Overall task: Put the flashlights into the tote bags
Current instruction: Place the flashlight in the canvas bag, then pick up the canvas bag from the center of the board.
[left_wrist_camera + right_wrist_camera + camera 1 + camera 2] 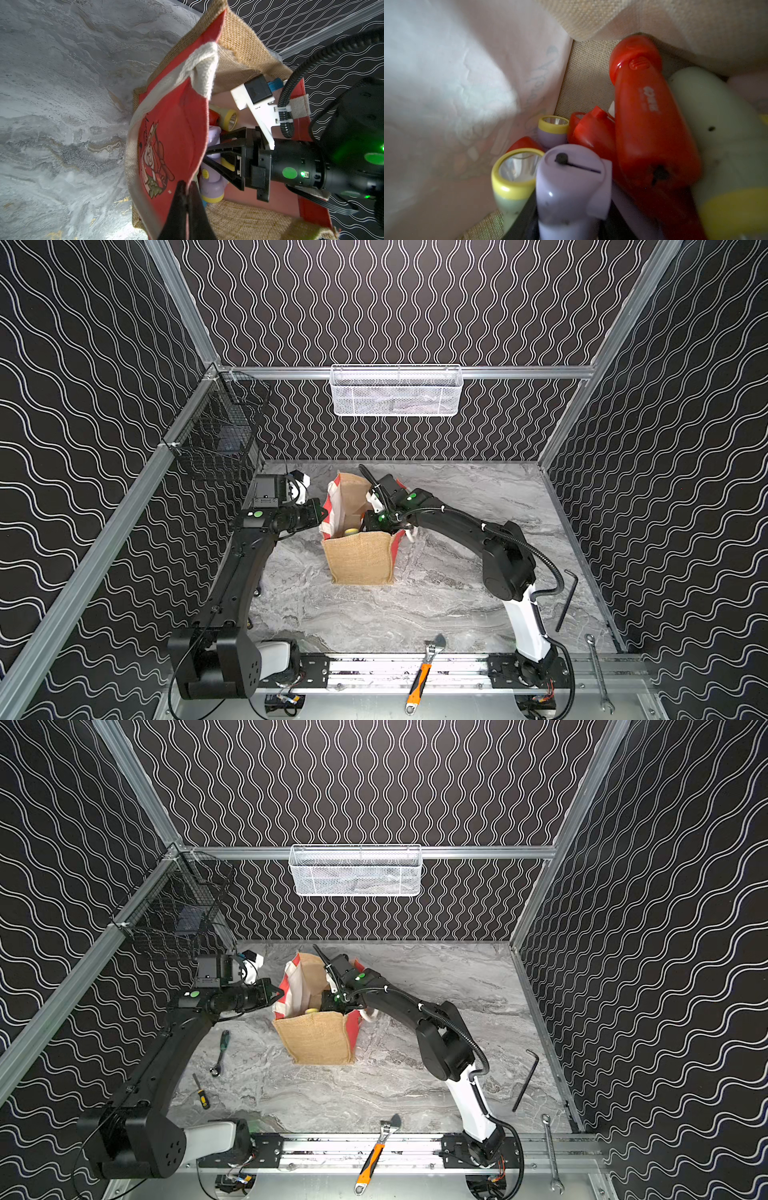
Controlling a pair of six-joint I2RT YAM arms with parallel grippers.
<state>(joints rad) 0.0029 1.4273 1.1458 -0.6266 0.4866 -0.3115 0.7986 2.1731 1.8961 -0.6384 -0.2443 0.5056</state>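
Right wrist: lilac flashlight in right hand

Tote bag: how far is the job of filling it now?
Done: several flashlights lie inside the tote bag. In hand: the left gripper pinches its wall; the right gripper holds a lilac flashlight inside. Left: release it; none shows on the table.

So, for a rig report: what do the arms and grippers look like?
Left arm and right arm: black, white link near the base, green round stickers; a ribbed black hose on the right. Left gripper, right gripper: black tapered fingers.
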